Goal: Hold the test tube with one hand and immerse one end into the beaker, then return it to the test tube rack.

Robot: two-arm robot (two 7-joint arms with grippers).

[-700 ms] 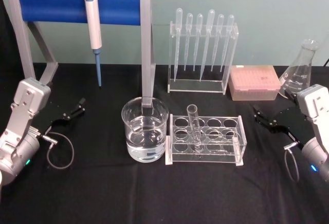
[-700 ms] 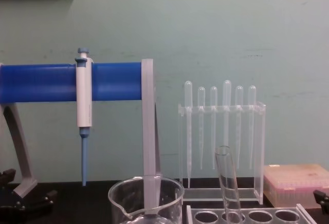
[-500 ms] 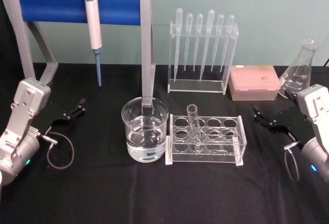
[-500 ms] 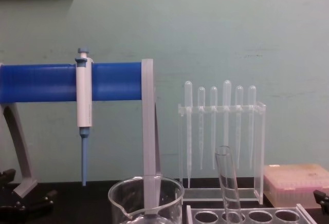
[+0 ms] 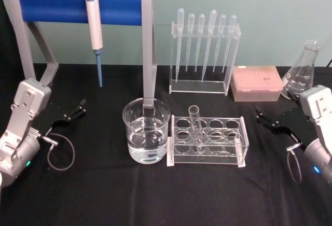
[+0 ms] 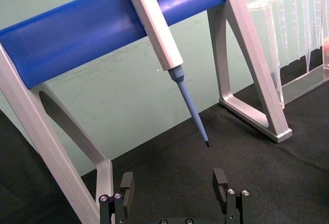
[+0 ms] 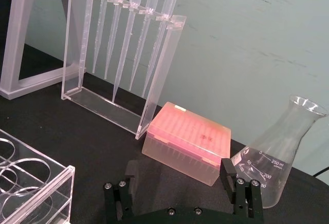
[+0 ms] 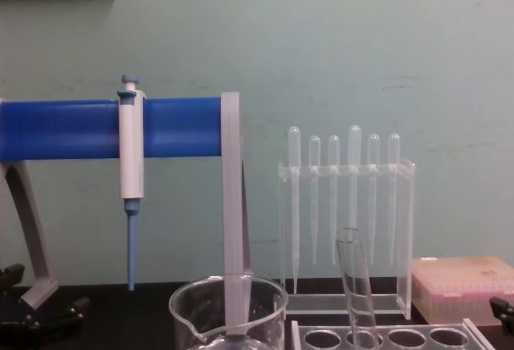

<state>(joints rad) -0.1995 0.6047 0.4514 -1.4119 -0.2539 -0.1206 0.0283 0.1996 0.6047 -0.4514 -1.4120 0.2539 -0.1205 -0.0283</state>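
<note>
From the head, looks forward and down over the whole black table (image 5: pixel 104 195) from a little way off. From the chest, sits lower and faces level across it, close behind the wide clear glass beaker (image 8: pixel 193 314) and clear acrylic test tube rack (image 8: pixel 386 327); shares with the head view the grey stand with a blue bar (image 8: pixel 177 128) and the clear acrylic rack of frosted pipettes (image 8: pixel 345 169). From the left wrist, peers low past the left gripper (image 6: pixel 172 180), fingers spread, at that stand, near. From the right wrist, looks over the right gripper (image 7: pixel 177 175), likewise spread, toward the pipette rack, a pink plastic tip box (image 7: pixel 187 144) and a clear glass conical flask (image 7: pixel 280 157).
</note>
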